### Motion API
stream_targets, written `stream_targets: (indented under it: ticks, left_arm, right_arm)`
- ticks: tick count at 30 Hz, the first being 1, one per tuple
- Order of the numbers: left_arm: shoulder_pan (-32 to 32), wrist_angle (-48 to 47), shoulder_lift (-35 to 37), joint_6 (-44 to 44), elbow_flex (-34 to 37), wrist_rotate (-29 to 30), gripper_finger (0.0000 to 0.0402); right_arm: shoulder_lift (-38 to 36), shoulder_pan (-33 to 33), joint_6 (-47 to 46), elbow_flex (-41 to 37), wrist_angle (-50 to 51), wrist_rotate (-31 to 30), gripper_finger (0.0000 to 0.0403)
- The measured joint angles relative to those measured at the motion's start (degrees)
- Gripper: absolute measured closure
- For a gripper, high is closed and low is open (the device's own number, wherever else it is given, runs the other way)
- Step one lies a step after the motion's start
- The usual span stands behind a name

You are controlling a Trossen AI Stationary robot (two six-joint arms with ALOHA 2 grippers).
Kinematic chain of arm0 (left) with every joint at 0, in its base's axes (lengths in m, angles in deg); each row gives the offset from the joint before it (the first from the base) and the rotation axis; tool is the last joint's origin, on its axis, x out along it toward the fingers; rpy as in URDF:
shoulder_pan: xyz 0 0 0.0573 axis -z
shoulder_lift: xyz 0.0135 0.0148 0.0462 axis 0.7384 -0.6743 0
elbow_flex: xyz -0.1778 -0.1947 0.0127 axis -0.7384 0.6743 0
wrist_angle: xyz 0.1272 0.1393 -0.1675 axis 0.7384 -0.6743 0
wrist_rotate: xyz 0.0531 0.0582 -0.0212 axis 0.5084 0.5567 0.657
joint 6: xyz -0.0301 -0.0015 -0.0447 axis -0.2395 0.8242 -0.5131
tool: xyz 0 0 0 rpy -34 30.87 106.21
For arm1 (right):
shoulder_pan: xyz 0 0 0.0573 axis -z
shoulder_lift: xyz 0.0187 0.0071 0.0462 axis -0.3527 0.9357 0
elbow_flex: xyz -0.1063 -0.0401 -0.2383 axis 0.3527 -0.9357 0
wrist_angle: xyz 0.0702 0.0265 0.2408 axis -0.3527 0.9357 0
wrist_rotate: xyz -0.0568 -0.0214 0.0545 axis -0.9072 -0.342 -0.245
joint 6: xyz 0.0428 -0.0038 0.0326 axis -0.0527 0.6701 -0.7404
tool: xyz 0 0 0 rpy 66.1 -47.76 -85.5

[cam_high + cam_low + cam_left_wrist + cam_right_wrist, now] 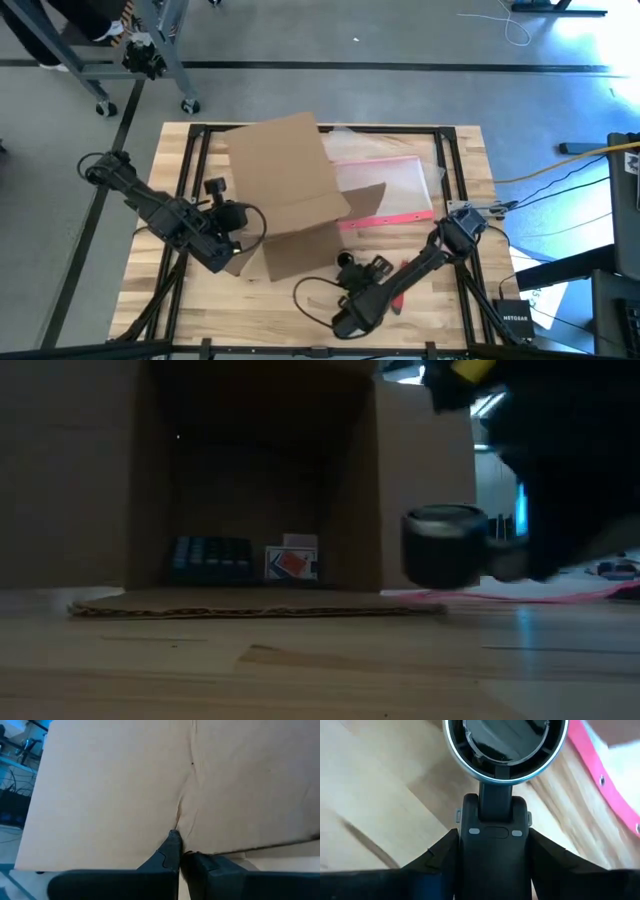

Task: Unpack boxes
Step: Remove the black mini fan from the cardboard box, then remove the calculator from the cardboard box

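Right up against the lens, the right gripper [492, 837] grips the handle of a black gadget [505, 750] with a round silver-rimmed head, held just beside the box's open mouth. The cardboard box [290, 190] lies on its side in the middle of the table [460, 150], mouth facing the near edge, one flap [250, 603] flat on the wood. It looks light and stiff but easily creased, so a flap edge or wall is probably the place to hold. The left gripper [179, 851] does that, fingers shut on the box's side wall. Deep inside the box sit a dark calculator-like thing [210, 555] and a small carton [292, 563]. To the right of the box lies a clear pouch [385, 185] with a pink edge. The low roof could hamper reaching in.
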Motion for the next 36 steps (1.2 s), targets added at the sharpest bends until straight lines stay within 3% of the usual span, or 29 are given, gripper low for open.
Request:
stream_targets:
  ticks: [5, 9, 15, 20, 25, 29, 36]
  left_arm:
    - [0.4, -0.1, 0.0, -0.1, 0.0, 0.0, 0.0398]
    - [0.4, 0.0, 0.0, 0.0, 0.0, -0.2, 0.0398]
    - [0.4, 0.0, 0.0, 0.3, 0.0, -0.3, 0.0398]
    - [0.4, 0.0, 0.0, 0.5, 0.0, -0.3, 0.0398]
    - [0.4, 0.0, 0.0, 0.8, 0.0, -0.3, 0.0398]
    - [0.4, 0.1, 0.0, 0.0, 0.0, -0.3, 0.0398]
    - [0.4, 0.2, 0.0, -0.1, 0.0, -0.3, 0.0398]
  right_arm:
    - [-1.4, -0.8, -3.9, -5.3, -1.5, 1.8, 0.0222]
    - [-7.8, -0.8, -5.9, -12.1, -6.6, 0.1, 0.0221]
    - [-18.1, -0.3, -6.1, -27.2, -23.4, 0.9, 0.0221]
    - [-20.7, 0.4, -6.6, -37.6, -36.4, 2.8, 0.0221]
    - [-21.0, 0.4, -7.7, -39.0, -37.2, 3.3, 0.0164]
    - [-20.6, 0.5, -7.5, -36.8, -32.3, 4.5, 0.0111]
    - [-20.5, 0.3, -4.2, -29.8, -22.5, 6.6, 0.0082]
